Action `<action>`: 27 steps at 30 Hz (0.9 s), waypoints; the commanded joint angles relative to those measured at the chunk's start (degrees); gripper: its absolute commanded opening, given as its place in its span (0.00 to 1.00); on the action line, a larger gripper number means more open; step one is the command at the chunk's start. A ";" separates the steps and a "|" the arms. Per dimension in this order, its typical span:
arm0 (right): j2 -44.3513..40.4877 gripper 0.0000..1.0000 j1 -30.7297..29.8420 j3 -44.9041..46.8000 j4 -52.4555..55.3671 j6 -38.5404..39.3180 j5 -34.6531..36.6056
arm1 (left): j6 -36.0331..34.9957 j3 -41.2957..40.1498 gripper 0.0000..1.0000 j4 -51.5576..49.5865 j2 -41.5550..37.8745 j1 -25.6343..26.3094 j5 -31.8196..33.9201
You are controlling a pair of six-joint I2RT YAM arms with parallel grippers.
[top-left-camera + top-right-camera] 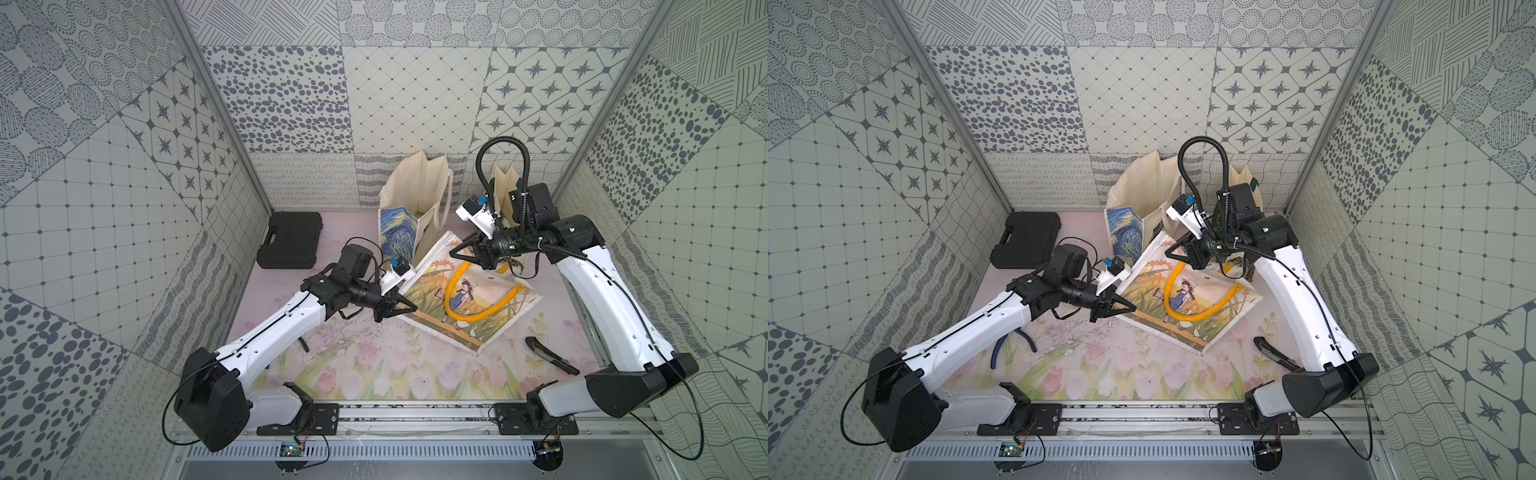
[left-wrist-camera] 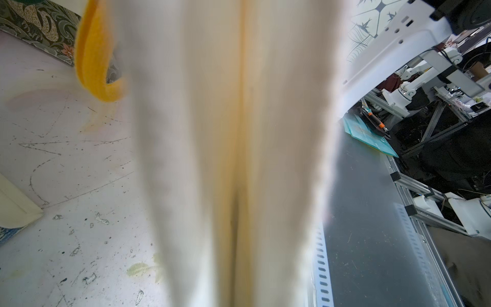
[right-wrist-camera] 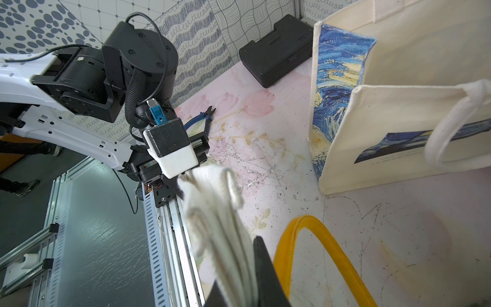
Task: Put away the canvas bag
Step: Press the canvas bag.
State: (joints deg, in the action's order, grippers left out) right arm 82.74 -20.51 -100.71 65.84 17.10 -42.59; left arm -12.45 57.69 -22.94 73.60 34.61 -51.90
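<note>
Canvas bag [image 1: 469, 299] spread tilted over table [image 1: 374, 365], just beside standing blue-print bag [image 1: 399, 232]. Left gripper [image 1: 413, 309] pinches side edge, right gripper [image 1: 454, 253] clamps top hem; probably keeping cloth taut for stowing.

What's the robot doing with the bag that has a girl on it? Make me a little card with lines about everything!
Bag: girl-print canvas bag, with yellow handles
Left end effector: shut on the near end of the bag's side edge
Right end effector: shut on the far end of that edge
Behind the bag: Starry Night tote, standing open
Back left corner: black case, closed
By the left arm: blue-handled pliers, lying on the table
</note>
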 commanded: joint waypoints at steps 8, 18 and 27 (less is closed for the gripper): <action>-2.68 0.00 1.70 -1.25 -8.14 -0.67 1.04 | -1.47 -1.53 0.00 -7.87 0.21 0.45 -1.89; -2.78 0.00 0.69 1.10 -7.92 0.32 -1.48 | 3.93 -2.40 0.34 0.75 -2.31 0.43 -0.20; -0.90 0.00 -5.74 2.54 -4.99 3.66 -1.91 | 5.13 3.49 0.38 2.77 1.00 0.42 -2.75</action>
State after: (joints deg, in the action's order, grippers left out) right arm 82.11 -24.01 -98.74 63.40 19.51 -41.78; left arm -8.54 57.71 -23.40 72.90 34.61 -51.68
